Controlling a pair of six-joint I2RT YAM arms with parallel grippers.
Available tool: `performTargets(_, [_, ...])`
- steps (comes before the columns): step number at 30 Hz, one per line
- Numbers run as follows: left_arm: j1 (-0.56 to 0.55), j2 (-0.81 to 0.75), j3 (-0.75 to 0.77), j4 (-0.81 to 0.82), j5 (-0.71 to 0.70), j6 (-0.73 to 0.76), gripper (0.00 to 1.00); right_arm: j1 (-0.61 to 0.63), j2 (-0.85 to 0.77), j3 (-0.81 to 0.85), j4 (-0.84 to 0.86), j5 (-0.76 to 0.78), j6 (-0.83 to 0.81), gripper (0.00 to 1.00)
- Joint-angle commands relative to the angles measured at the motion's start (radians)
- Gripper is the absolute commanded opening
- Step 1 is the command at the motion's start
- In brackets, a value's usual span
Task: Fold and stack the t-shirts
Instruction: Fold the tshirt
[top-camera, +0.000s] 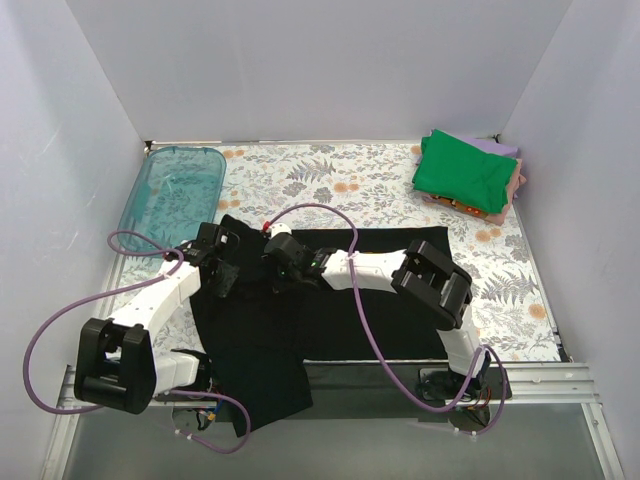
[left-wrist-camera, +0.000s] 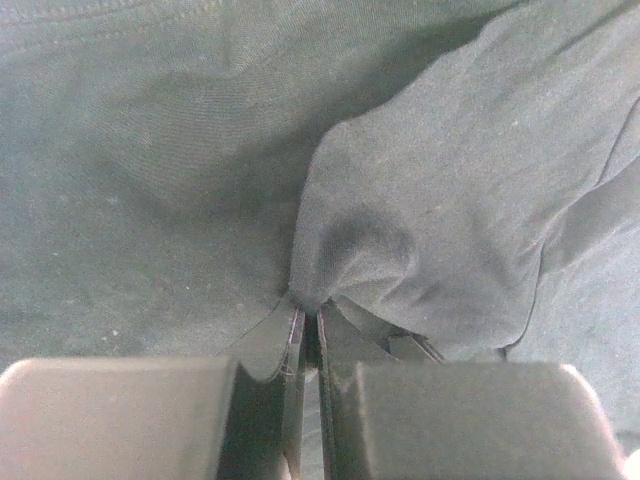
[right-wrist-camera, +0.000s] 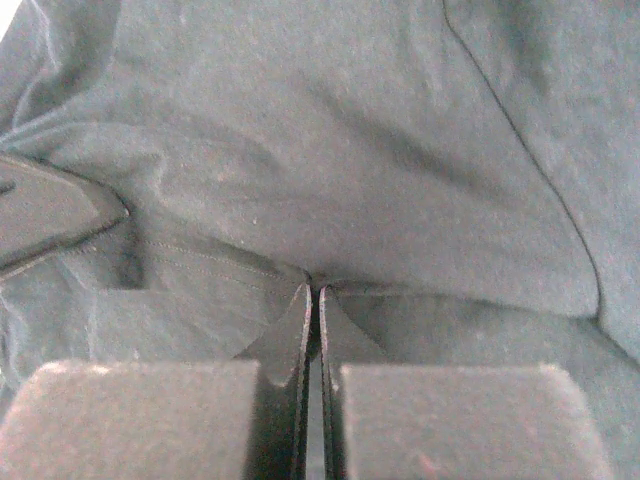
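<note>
Black t-shirt (top-camera: 330, 300) lies spread across the middle of the floral surface (top-camera: 340, 180). One part hangs over the near edge at the lower left, between the arm bases.

Left gripper (top-camera: 226, 272) is at the shirt's left side, near its back edge. In the left wrist view we see the left gripper (left-wrist-camera: 305, 320) with fingers together, clamped on a small raised pinch of the black t-shirt (left-wrist-camera: 430, 200). The cloth bunches into a rounded fold just beyond the tips.

Right gripper (top-camera: 274, 266) is just beside the left one, reaching in from the right over the shirt. In the right wrist view the right gripper (right-wrist-camera: 312, 295) is likewise closed, with a fold of the black t-shirt (right-wrist-camera: 350, 150) nipped between the fingers. A stitched hem runs to its left.

Green t-shirt (top-camera: 462, 172) sits folded on top of a stack in the back right corner. A lilac t-shirt (top-camera: 498, 148) and a pink t-shirt (top-camera: 516, 186) show at the stack's edges beneath it.

Translucent teal tray (top-camera: 135, 205) is at the back left, apart from the shirts.
</note>
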Motion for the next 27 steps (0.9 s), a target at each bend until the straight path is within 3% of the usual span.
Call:
performTargets(1, [0.006,-0.042,-0.001,-0.013,0.023,0.006,0.00,0.012,-0.097,0.009,-0.050,0.023,0.003,0.01])
performTargets(8, [0.007,-0.157,-0.076,-0.044,0.104,0.016,0.00,0.013,-0.178,-0.054,-0.204,-0.008,0.020,0.01])
performTargets(19, [0.001,-0.320,-0.194,-0.088,0.219,0.003,0.00,0.012,-0.212,-0.103,-0.286,0.015,0.017,0.01])
performTargets(27, [-0.016,-0.365,-0.252,-0.096,0.224,-0.001,0.00,0.004,-0.236,-0.146,-0.301,0.032,0.020,0.01])
